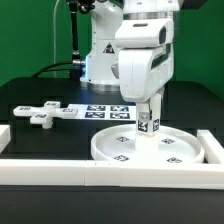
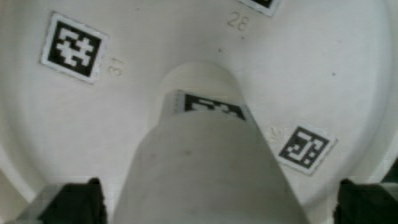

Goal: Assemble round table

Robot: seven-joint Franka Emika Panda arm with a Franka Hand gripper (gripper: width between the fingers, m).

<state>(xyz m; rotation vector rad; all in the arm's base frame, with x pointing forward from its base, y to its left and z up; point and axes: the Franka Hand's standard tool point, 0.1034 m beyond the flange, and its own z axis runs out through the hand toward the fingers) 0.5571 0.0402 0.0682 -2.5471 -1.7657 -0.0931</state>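
At the exterior view's left, the white cross-shaped foot (image 1: 43, 111) lies flat on the dark table (image 1: 40, 140), well apart from the other parts. Just right of it, further back, the marker board (image 1: 108, 111) lies flat with its printed tags facing up. Nearer and to the right sits the large rimmed disc (image 1: 120, 152), tags showing on its upper face, its near edge close against the long white border wall (image 1: 100, 172) that runs along the front; another wall piece (image 1: 213, 147) stands at the far right. The tagged cylinder leg (image 1: 149, 122) stands upright on the disc, toward its middle. The gripper (image 1: 150, 112) hangs directly over the leg with its fingers (image 2: 75, 201) spread wide on either side of it; in the wrist view the leg (image 2: 205, 150) fills the gap between the black pads without clear contact on either side.
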